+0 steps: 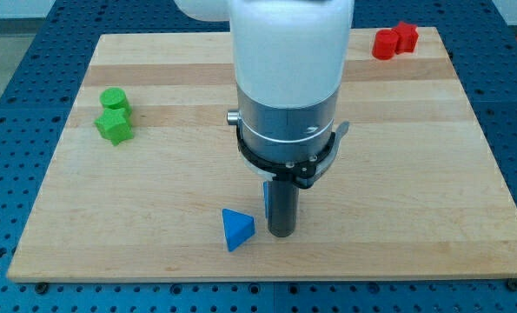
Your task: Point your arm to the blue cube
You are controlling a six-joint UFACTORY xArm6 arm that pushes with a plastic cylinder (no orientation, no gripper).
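My dark rod comes down from the white and silver arm in the middle of the view, and my tip [281, 233] rests on the wooden board [154, 217] near its bottom edge. A blue block [266, 197] shows only as a thin strip behind the rod's left side, and most of it is hidden, so its shape cannot be made out. The tip is right against or in front of it. A blue triangular block [236, 229] lies just to the left of the tip, a small gap apart.
A green cylinder [114, 99] and a green block [115, 126] sit together at the board's left. Two red blocks [394, 41] sit touching at the top right corner. A blue perforated table surrounds the board.
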